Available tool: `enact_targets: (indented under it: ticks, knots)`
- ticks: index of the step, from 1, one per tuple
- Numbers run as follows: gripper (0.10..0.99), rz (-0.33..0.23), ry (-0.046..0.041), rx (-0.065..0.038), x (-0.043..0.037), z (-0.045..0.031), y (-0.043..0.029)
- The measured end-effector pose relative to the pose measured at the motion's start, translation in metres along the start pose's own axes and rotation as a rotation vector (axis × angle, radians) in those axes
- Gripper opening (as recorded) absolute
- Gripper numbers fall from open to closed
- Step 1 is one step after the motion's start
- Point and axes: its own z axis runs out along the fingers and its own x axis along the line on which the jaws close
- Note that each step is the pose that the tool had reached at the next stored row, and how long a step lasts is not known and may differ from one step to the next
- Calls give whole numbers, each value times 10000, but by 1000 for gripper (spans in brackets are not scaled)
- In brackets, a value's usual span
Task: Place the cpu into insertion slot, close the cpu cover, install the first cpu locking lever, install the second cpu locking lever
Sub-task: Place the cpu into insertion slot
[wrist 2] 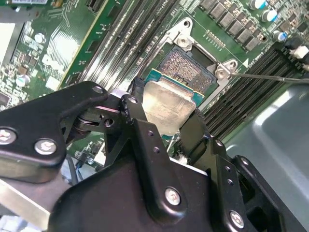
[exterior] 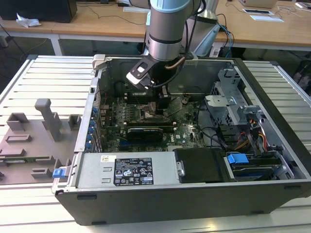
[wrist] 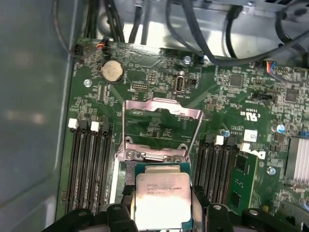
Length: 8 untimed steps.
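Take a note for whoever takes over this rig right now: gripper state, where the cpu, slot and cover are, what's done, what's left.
Hold: the gripper is shut on the cpu, inside the open computer case.
Position: the cpu hangs over the near edge of the insertion slot. Part of the pin field is uncovered, and I cannot tell if they touch.
The cpu cover is swung open, standing up beyond the slot.
Done: cpu gripped and at the slot.
Left: seating the cpu, closing the cover, both locking levers.
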Motion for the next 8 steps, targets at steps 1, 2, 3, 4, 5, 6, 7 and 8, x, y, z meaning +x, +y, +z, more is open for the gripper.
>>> enact_targets:
  ticks: [1,2,3,4,5,6,7,8]
  knots:
    - [545,114,-3,2,0,1,0]
    - [545,199,-5,2,0,1,0]
    - [545,296,-5,3,0,1,0]
    - [545,393,-4,4,0,1,0]
    - [545,496,-2,5,0,1,0]
    - [545,604,-2,5,0,2,0]
    - [545,746,-2,7,0,2,0]
    - [545,867,-2,8,0,3,0]
